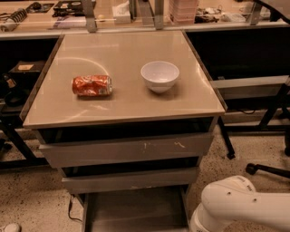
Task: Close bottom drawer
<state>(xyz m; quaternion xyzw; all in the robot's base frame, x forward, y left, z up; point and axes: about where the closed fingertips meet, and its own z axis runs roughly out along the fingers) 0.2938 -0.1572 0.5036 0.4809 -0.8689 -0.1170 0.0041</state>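
The bottom drawer (136,210) is the lowest of three grey drawers under a tan table top (122,97). It stands pulled far out, and I see its shallow grey tray from above. Its flat front is cut off by the lower edge of the view. The middle drawer front (131,179) and the top drawer front (127,149) with white scratches stick out only a little. My gripper is out of view. Only a white arm segment (242,206) shows at the bottom right, beside the open drawer's right side.
A crushed red can (92,85) lies on the table top at the left and a white bowl (159,75) stands at the right. A cluttered counter (136,11) runs behind. A chair base (267,170) and speckled floor lie to the right.
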